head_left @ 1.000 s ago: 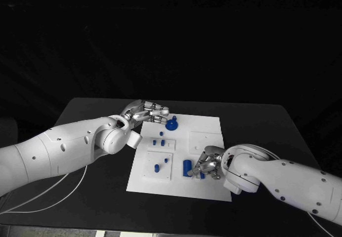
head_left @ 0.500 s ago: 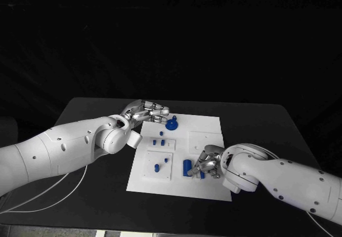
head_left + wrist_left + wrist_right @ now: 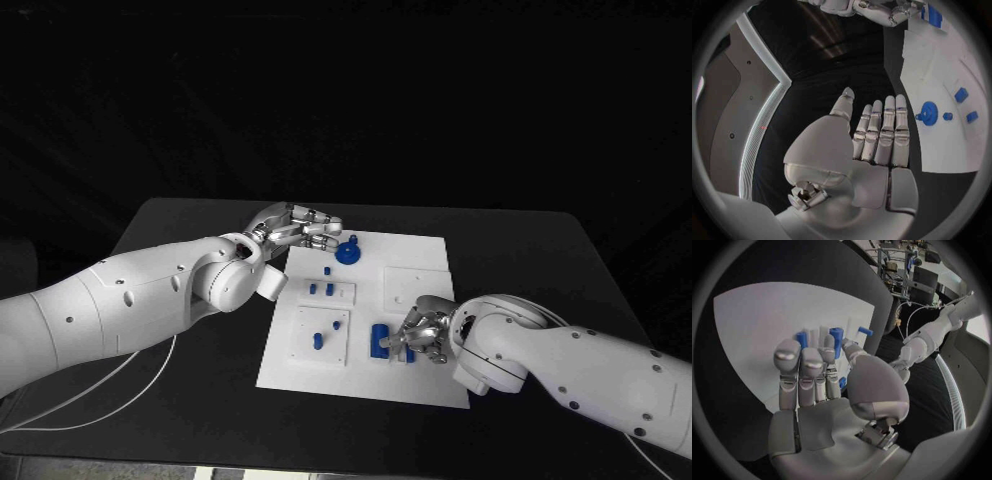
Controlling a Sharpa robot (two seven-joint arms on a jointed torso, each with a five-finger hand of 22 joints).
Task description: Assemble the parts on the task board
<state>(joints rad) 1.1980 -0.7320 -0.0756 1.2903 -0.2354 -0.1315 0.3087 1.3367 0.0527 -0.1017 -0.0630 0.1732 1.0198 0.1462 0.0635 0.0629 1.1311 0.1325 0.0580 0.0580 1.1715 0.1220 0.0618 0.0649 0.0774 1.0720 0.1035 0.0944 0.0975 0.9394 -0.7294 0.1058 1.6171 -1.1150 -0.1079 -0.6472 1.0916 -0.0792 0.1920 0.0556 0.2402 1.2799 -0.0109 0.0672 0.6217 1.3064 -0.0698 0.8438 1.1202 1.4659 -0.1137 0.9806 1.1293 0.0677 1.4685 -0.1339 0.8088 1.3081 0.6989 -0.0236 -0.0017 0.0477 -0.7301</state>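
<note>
The white task board [image 3: 418, 262] lies in the middle of the black table. A blue gear [image 3: 346, 253] stands near its far left corner, close to the fingertips of my left hand [image 3: 297, 229]. That left hand [image 3: 876, 135] is flat with straight fingers and holds nothing. My right hand [image 3: 421, 332] is bent down over the board's near part, beside an upright blue cylinder [image 3: 379, 340]. In the right wrist view my right hand [image 3: 814, 370] is closed and empty, over the board [image 3: 761, 325].
Small blue pieces [image 3: 329, 289] stand in a raised square on the board's left side, with two more [image 3: 317, 342] on the square nearer me. Bare black table [image 3: 548, 260] surrounds the board. A white cable [image 3: 87, 400] runs under my left arm.
My right hand has stayed in place beside the upright blue cylinder. The left hand has stayed still.
</note>
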